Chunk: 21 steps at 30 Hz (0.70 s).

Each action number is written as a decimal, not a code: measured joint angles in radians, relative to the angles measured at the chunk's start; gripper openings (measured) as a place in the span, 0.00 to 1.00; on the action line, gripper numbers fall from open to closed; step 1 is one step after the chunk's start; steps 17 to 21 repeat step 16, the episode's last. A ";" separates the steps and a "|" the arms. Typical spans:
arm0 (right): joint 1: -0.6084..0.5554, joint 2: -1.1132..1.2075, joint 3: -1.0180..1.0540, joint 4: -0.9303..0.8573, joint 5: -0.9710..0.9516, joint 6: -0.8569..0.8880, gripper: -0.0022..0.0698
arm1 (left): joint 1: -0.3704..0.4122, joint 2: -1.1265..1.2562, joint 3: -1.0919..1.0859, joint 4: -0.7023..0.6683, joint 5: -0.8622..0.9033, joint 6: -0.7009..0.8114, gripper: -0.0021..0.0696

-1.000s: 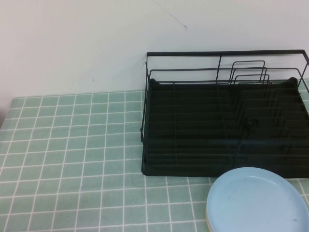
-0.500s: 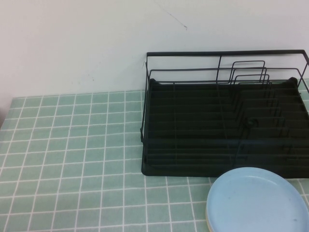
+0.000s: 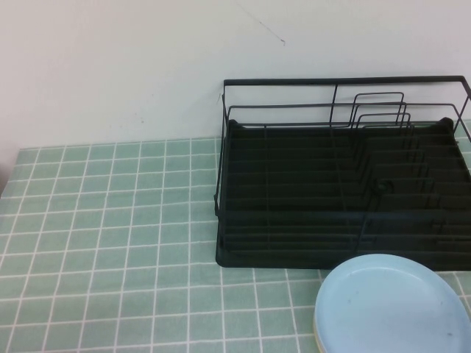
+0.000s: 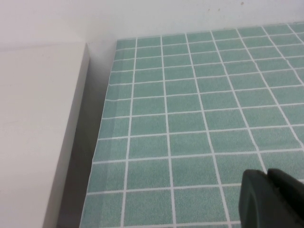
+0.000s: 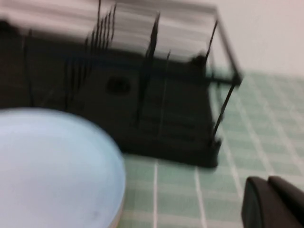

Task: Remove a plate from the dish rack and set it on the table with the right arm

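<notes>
1. The table [image 3: 110,243] of small pale green square tiles with white grout lines fills the lower part of my high view and runs back to a plain white wall [image 3: 110,66].
2. The large black wire dish rack [image 3: 342,191] with its rectangular frame, black tray base and upright wire loop dividers stands on the tiles at the right, its back against the wall. I see no plate standing between its dividers.
3. The round light blue plate [image 3: 390,309] with a shallow raised rim lies flat on the table just in front of the rack's near edge, on my right side — its far rim meets the rack's base in the high view, though I cannot tell if they touch. A pale, cream-coloured edge shows under its left rim.
4. My right gripper [image 5: 273,202] is near the table beside the plate, off it and holding nothing; its black fingers look pressed together.
5. My left gripper [image 4: 270,199] hangs over bare tiles near the table's left edge, well apart from the rack — its fingers also look pressed together, empty.
</notes>
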State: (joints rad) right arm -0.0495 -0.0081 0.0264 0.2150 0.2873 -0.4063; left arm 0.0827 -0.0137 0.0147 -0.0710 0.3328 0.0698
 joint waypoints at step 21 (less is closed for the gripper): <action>0.000 -0.002 -0.004 -0.021 0.067 0.000 0.03 | 0.000 0.000 0.000 0.000 0.000 0.000 0.02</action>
